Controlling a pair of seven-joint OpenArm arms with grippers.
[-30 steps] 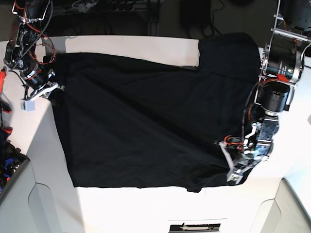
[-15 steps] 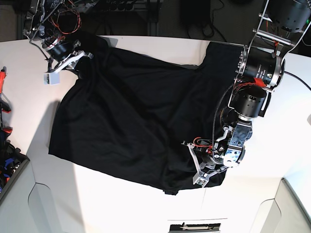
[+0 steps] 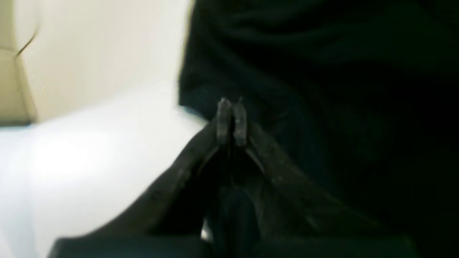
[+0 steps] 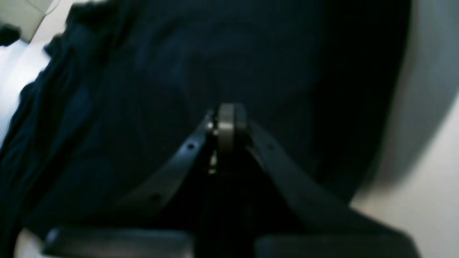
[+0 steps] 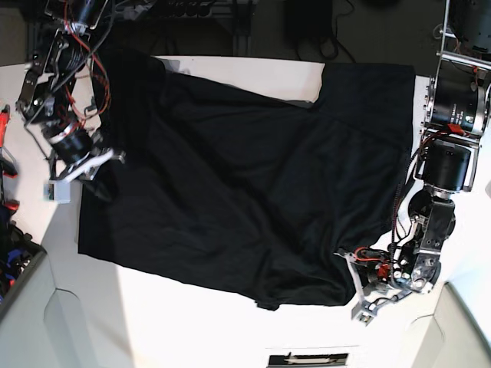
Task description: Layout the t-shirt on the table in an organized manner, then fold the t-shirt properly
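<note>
1. At the near right corner, the left gripper (image 5: 367, 300) is fully closed and empty above the near hem corner of the t-shirt (image 5: 245, 184); its wrist view shows the fingertips (image 3: 231, 120) pressed together with black fabric below them

2. The t-shirt lies spread across the middle of the table (image 5: 176, 322), rumpled along its near edge where the hem curls; it looks light, limp and easily dragged, so corners and hems seem the sound places to grip, and a pull from one side alone would likely skew it

3. At the left edge, the right gripper (image 5: 80, 170) is likewise closed and empty above the cloth; its wrist view shows closed tips (image 4: 227, 123) against dark folds

4. The white tabletop looks smooth and matte, with bare margin near and left for sliding the fabric flat

5. Beyond the far edge, a dark backdrop of cables and frames (image 5: 199, 11) crowds the room
</note>
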